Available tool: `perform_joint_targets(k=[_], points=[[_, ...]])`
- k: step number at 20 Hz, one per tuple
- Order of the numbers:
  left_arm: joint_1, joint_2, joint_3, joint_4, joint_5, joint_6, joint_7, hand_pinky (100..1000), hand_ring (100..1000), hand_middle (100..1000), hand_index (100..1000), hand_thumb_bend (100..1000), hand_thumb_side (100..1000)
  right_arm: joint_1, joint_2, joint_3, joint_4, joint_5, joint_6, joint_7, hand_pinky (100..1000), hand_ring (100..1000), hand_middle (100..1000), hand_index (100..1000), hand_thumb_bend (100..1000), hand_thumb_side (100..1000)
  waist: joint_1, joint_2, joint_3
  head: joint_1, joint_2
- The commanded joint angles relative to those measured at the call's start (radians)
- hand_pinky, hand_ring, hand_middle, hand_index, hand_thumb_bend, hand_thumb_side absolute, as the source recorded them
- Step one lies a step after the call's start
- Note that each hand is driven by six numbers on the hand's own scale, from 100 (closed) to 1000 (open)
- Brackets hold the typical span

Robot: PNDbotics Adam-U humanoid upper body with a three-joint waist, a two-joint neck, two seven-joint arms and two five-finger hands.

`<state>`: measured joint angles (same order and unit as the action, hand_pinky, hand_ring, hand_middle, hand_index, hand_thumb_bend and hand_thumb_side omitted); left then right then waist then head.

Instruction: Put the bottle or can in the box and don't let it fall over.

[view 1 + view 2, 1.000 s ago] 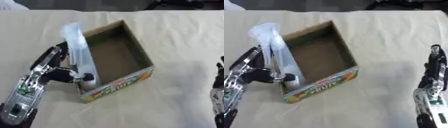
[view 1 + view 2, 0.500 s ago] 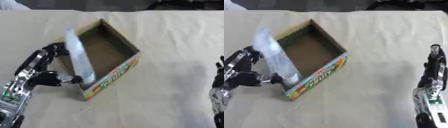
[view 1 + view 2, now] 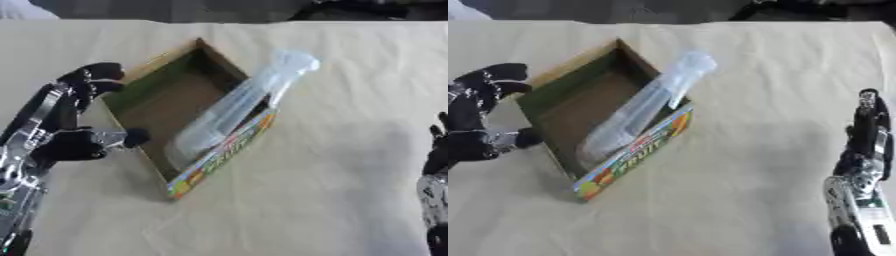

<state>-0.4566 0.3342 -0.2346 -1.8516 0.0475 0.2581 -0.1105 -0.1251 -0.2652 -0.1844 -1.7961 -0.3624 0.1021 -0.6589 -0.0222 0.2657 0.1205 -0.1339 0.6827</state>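
A clear plastic bottle lies tilted in the open cardboard box, its base down inside and its top leaning out over the box's right wall with the colourful print. The box sits turned askew on the beige cloth. My left hand is just left of the box, fingers and thumb spread, holding nothing and apart from the bottle. My right hand stands at the right edge, fingers straight and pointing up, far from the box.
The beige cloth covers the table, bare to the right of and in front of the box. A dark strip runs along the far edge of the table.
My left hand has let go of the bottle and drawn back to the left. The bottle has tipped from near upright to leaning over the right wall, and the box has turned.
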Motion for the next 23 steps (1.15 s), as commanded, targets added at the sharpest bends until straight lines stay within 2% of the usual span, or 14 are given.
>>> perform_joint_targets(k=[1, 2, 4, 5, 6, 9, 13, 15, 16, 17, 18, 19, 23], points=[[0.003, 0.034, 0.026, -0.038, 0.013, 0.001, 0.011, 1000, 789, 843, 749, 882, 255, -0.004, -0.013, -0.009, -0.021, 0.000, -0.003, -0.001, 1000, 1000, 1000, 1000, 100, 764, 0.001, -0.018, 0.003, -0.002, -0.008], [0.010, 0.040, 0.033, -0.047, 0.017, 0.000, 0.017, 1000, 789, 843, 749, 865, 260, -0.004, -0.014, -0.009, -0.024, 0.000, -0.004, 0.000, 1000, 1000, 1000, 1000, 100, 748, 0.001, -0.018, 0.003, -0.003, -0.009], [0.039, 0.063, 0.073, -0.079, 0.023, -0.015, 0.049, 1000, 784, 843, 748, 750, 328, -0.002, -0.017, -0.009, -0.036, 0.004, -0.008, 0.006, 1000, 1000, 1000, 1000, 100, 683, 0.001, -0.017, 0.005, -0.009, -0.009], [0.059, 0.078, 0.105, -0.100, 0.028, -0.030, 0.081, 1000, 783, 845, 750, 656, 397, 0.000, -0.018, -0.011, -0.047, 0.011, -0.012, 0.012, 1000, 1000, 1000, 1000, 100, 624, 0.001, -0.017, 0.010, -0.012, -0.010], [0.077, 0.091, 0.134, -0.120, 0.035, -0.044, 0.115, 1000, 783, 847, 747, 598, 420, 0.003, -0.019, -0.012, -0.058, 0.018, -0.015, 0.018, 1000, 1000, 1000, 1000, 100, 596, 0.001, -0.017, 0.013, -0.013, -0.011], [0.126, 0.130, 0.235, -0.145, 0.043, -0.110, 0.251, 1000, 782, 845, 756, 506, 446, 0.010, -0.025, -0.015, -0.107, 0.045, -0.022, 0.029, 1000, 1000, 1000, 1000, 100, 537, 0.004, -0.020, 0.028, -0.002, -0.007], [0.183, 0.150, 0.355, -0.148, 0.058, -0.205, 0.418, 1000, 780, 842, 760, 469, 466, 0.020, -0.036, -0.014, -0.190, 0.079, -0.028, 0.031, 1000, 1000, 1000, 1000, 100, 524, 0.008, -0.025, 0.042, 0.026, 0.009], [0.214, 0.150, 0.397, -0.148, 0.064, -0.240, 0.479, 1000, 780, 842, 761, 460, 468, 0.020, -0.044, -0.013, -0.201, 0.098, -0.047, 0.035, 1000, 1000, 1000, 1000, 100, 480, 0.010, -0.027, 0.044, 0.031, 0.012], [0.231, 0.149, 0.416, -0.148, 0.068, -0.252, 0.505, 1000, 780, 846, 762, 334, 594, 0.020, -0.048, -0.012, -0.202, 0.109, -0.061, 0.039, 1000, 1000, 1000, 1000, 100, 542, 0.010, -0.028, 0.044, 0.033, 0.014], [0.245, 0.146, 0.432, -0.148, 0.070, -0.261, 0.527, 1000, 780, 842, 762, 485, 466, 0.020, -0.052, -0.011, -0.203, 0.120, -0.074, 0.043, 1000, 1000, 1000, 1000, 100, 470, 0.011, -0.029, 0.044, 0.034, 0.015], [0.259, 0.143, 0.448, -0.148, 0.071, -0.271, 0.547, 1000, 779, 838, 765, 492, 460, 0.020, -0.056, -0.009, -0.204, 0.132, -0.088, 0.047, 1000, 1000, 1000, 1000, 100, 493, 0.011, -0.029, 0.044, 0.034, 0.017], [0.271, 0.137, 0.462, -0.148, 0.069, -0.280, 0.563, 1000, 775, 834, 767, 500, 453, 0.021, -0.060, -0.007, -0.204, 0.144, -0.102, 0.053, 1000, 1000, 1000, 1000, 100, 470, 0.011, -0.030, 0.044, 0.035, 0.019], [0.310, 0.101, 0.497, -0.148, 0.075, -0.301, 0.592, 1000, 776, 841, 781, 532, 425, 0.032, -0.080, 0.002, -0.204, 0.187, -0.149, 0.085, 1000, 1000, 1000, 1000, 100, 470, 0.010, -0.030, 0.048, 0.044, 0.016]])
